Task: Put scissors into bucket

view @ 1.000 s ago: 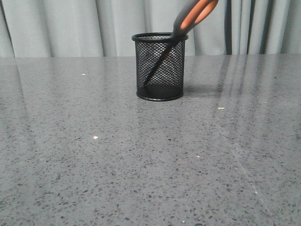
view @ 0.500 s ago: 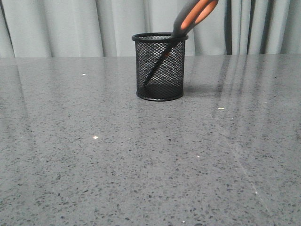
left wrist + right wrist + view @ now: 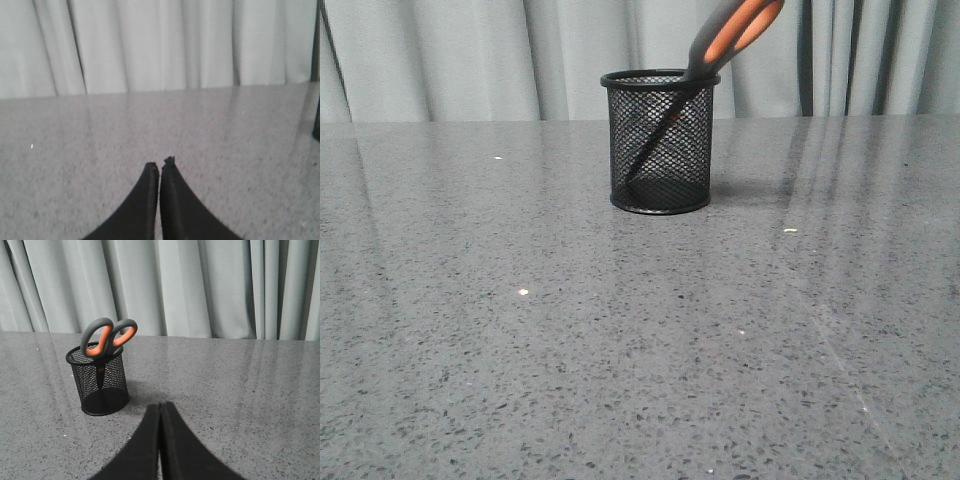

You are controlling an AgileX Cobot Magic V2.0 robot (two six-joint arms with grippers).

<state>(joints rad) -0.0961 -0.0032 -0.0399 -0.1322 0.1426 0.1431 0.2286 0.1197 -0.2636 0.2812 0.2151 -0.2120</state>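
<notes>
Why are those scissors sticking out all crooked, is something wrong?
Nothing looks broken or spilled. The grey scissors with orange-lined handle loops stand blades-down in the upright black wire-mesh bucket, leaning on its rim because they're longer than the bucket is tall.

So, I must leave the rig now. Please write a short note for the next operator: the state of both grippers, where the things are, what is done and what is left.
Left gripper: shut, empty, over bare table.
Right gripper: shut, empty, short of the bucket, apart from it.
Scissors: blades down inside the bucket, handles sticking out above the rim and leaning on it. Bucket stands upright, near the curtain.
Done: the scissors are in the bucket and released.
Left: nothing visible for this task.
</notes>
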